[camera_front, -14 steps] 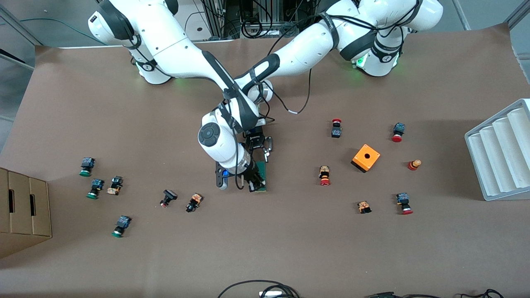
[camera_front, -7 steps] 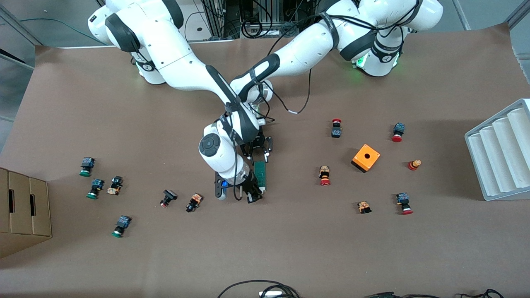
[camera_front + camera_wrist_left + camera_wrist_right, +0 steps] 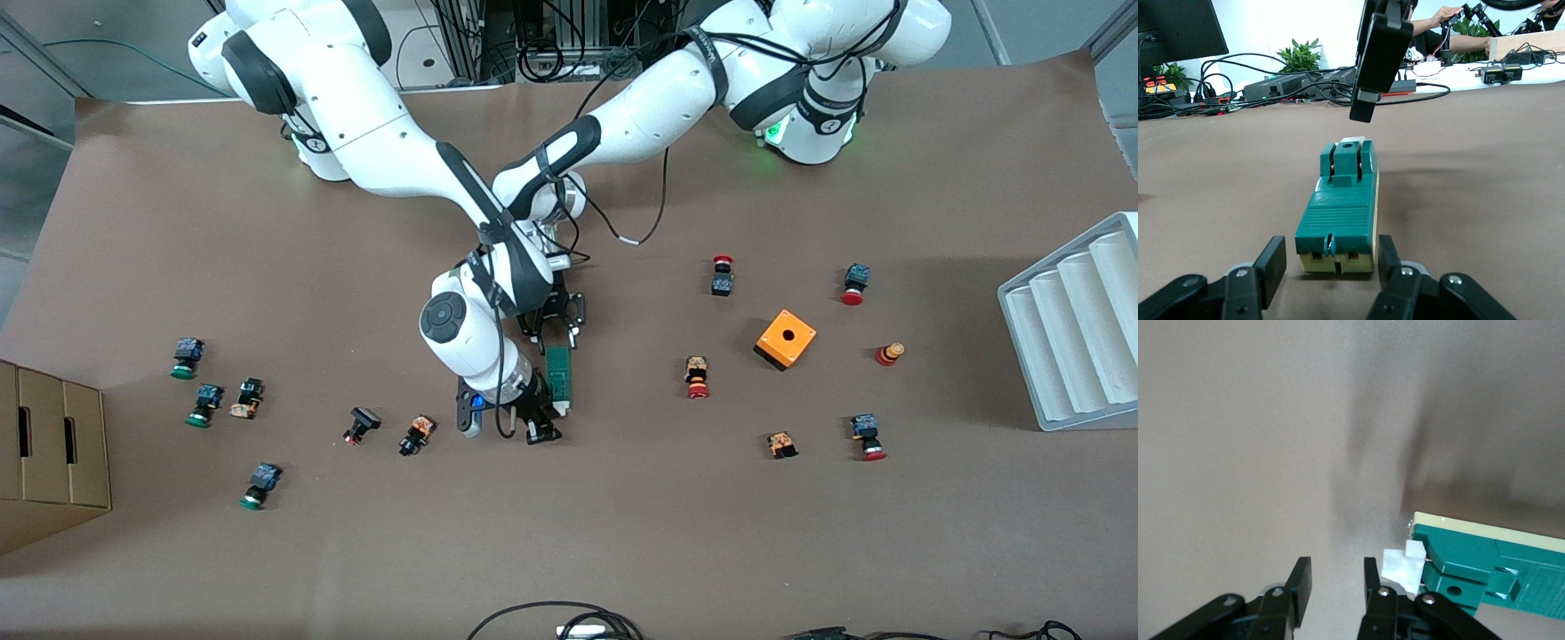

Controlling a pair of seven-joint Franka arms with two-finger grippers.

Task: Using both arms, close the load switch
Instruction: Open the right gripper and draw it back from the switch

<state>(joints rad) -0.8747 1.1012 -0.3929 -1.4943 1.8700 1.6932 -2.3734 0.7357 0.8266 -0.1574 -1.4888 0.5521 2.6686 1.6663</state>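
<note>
Left claw (image 3: 1328, 267) parted around the load switch (image 3: 1340, 217) (not touching); right claw (image 3: 1335, 577) parted, empty.

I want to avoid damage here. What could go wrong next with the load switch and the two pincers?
1. The left pincer straddles the load switch with gaps on both sides, so a push may slide the switch.
2. One finger of the open right pincer sits beside the white lever; moving off, it might snag it.
</note>
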